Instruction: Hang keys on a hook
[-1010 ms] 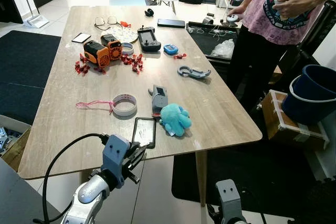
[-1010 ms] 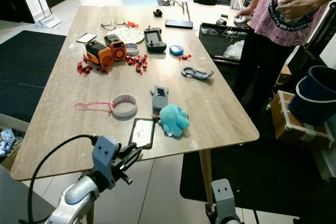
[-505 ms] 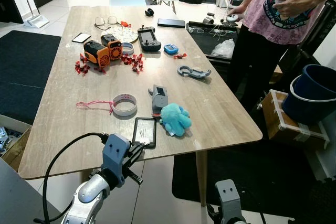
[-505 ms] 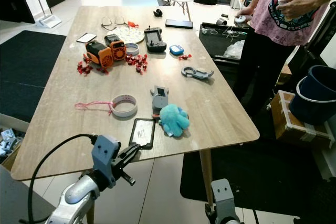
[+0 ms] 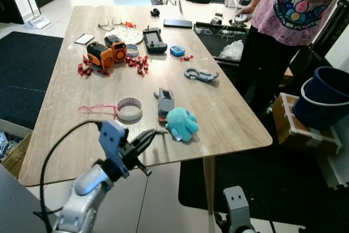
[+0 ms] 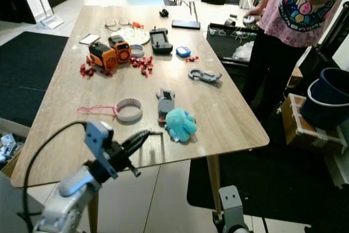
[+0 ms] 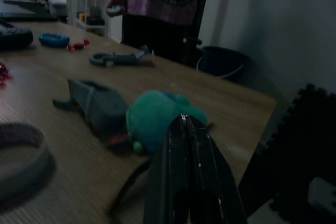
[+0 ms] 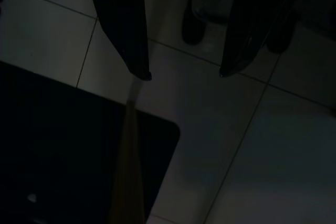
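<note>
Keys are not something I can tell apart among the small things lying on the table (image 5: 65,135). The left gripper (image 5: 154,132) is hovering over the table's near edge with its fingers closed on a thin black object, pointing at a teal plush toy (image 5: 181,123). The toy is touching a grey block (image 5: 165,101). A grey hook clip (image 5: 200,75) is lying nearer the right edge. The right gripper (image 8: 181,74) is hanging over floor tiles, fingers spread.
</note>
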### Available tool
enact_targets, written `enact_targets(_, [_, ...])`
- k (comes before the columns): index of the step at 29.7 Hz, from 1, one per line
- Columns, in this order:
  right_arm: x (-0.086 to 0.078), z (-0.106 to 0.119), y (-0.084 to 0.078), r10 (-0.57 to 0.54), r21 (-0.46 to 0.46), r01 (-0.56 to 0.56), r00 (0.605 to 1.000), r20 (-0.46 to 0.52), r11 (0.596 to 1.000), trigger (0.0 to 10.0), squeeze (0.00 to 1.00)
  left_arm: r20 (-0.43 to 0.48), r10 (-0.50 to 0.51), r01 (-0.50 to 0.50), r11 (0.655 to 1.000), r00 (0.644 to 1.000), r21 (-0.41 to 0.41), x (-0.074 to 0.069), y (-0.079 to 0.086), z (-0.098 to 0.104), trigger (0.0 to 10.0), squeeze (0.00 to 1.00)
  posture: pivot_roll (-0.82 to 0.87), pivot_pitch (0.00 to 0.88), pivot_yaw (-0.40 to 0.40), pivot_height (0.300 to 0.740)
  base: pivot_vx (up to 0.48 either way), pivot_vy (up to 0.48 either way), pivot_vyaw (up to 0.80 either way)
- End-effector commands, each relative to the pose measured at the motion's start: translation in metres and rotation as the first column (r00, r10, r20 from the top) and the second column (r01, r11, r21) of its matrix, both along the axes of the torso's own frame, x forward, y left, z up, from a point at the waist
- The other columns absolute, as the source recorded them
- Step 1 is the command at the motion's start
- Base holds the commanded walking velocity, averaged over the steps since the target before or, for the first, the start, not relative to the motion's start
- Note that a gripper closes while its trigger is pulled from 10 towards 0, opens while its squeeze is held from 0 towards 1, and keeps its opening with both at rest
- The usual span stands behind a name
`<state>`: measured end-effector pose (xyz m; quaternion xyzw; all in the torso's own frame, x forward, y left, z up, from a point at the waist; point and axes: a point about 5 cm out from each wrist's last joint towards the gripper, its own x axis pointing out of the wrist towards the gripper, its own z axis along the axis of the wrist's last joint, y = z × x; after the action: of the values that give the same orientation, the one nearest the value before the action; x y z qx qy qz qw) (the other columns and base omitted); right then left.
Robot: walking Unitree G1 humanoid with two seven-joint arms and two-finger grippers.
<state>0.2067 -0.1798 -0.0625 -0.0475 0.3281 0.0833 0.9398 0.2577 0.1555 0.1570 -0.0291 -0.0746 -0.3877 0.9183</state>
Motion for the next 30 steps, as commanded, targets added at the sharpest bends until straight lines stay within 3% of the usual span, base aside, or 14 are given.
enact_targets(1, [-0.004, -0.003, -0.001, -0.012, 0.001, 0.012, 1.0, -0.016, 1.0, 10.0, 0.0, -0.006, -0.09, 0.089, 0.996, 0.996, -0.03, -0.008, 0.009, 0.013, 0.0, 0.0, 0.07, 0.091, -0.066, 0.74, 0.0, 0.0, 0.0])
enact_targets(2, [-0.004, -0.003, -0.001, -0.012, 0.001, 0.012, 1.0, -0.016, 1.0, 10.0, 0.0, -0.006, -0.09, 0.089, 0.996, 0.996, -0.03, -0.008, 0.009, 0.013, 0.0, 0.0, 0.07, 0.091, -0.066, 0.74, 0.0, 0.0, 0.0])
enact_targets(4, [-0.004, -0.003, -0.001, -0.012, 0.002, 0.012, 1.0, -0.016, 1.0, 10.0, 0.0, 0.001, -0.186, 0.185, 0.981, 0.983, -0.053, -0.018, 0.019, 0.024, 0.0, 0.0, 0.07, 0.09, -0.065, 0.74, 0.0, 0.0, 0.0])
enact_targets(10, [-0.004, -0.003, -0.001, -0.013, 0.003, 0.013, 1.0, -0.016, 1.0, 10.0, 0.0, -0.034, -0.272, 0.271, 0.962, 0.962, -0.03, -0.03, 0.026, 0.026, 0.0, 0.0, 0.07, 0.089, -0.064, 0.74, 0.0, 0.0, 0.0])
enact_targets(14, [-0.005, -0.003, -0.001, -0.014, 0.003, 0.014, 1.0, -0.017, 1.0, 10.0, 0.0, -0.137, -0.331, 0.339, 0.94, 0.933, 0.037, -0.042, 0.035, 0.012, 0.0, 0.0, 0.07, 0.089, -0.065, 0.74, 0.0, 0.0, 0.0])
enact_targets(17, [-0.005, -0.003, -0.002, -0.014, 0.002, 0.014, 1.0, -0.017, 1.0, 10.0, 0.0, -0.311, -0.381, 0.421, 0.904, 0.871, 0.071, -0.063, 0.045, -0.01, 0.0, 0.0, 0.07, 0.089, -0.065, 0.74, 0.0, 0.0, 0.0])
enact_targets(19, [-0.005, -0.003, -0.002, -0.015, 0.002, 0.015, 1.0, -0.017, 1.0, 10.0, 0.0, -0.341, -0.388, 0.436, 0.897, 0.856, 0.074, -0.067, 0.047, -0.014, 0.0, 0.0, 0.07, 0.089, -0.065, 0.74, 0.0, 0.0, 0.0])
enact_targets(20, [-0.005, -0.003, -0.002, -0.013, 0.001, 0.013, 1.0, -0.019, 1.0, 10.0, 0.0, -0.404, -0.371, 0.438, 0.895, 0.836, 0.085, -0.075, 0.053, -0.025, 0.0, 0.0, 0.07, 0.09, -0.069, 0.74, 0.0, 0.0, 0.0])
enact_targets(23, [-0.005, -0.003, -0.002, -0.012, 0.0, 0.012, 1.0, -0.019, 1.0, 10.0, 0.0, -0.429, -0.364, 0.441, 0.893, 0.827, 0.092, -0.078, 0.056, -0.029, 0.0, 0.0, 0.07, 0.091, -0.07, 0.74, 0.0, 0.0, 0.0])
enact_targets(26, [-0.005, -0.003, -0.002, -0.01, 0.0, 0.01, 1.0, -0.02, 1.0, 10.0, 0.0, -0.52, -0.311, 0.413, 0.906, 0.796, 0.089, -0.092, 0.069, -0.052, 0.0, 0.0, 0.07, 0.089, -0.07, 0.74, 0.0, 0.0, 0.0])
enact_targets(30, [-0.005, -0.003, -0.002, -0.009, 0.0, 0.009, 1.0, -0.02, 1.0, 10.0, 0.0, -0.575, -0.263, 0.39, 0.915, 0.775, 0.108, -0.102, 0.079, -0.068, 0.0, 0.0, 0.07, 0.086, -0.07, 0.74, 0.0, 0.0, 0.0])
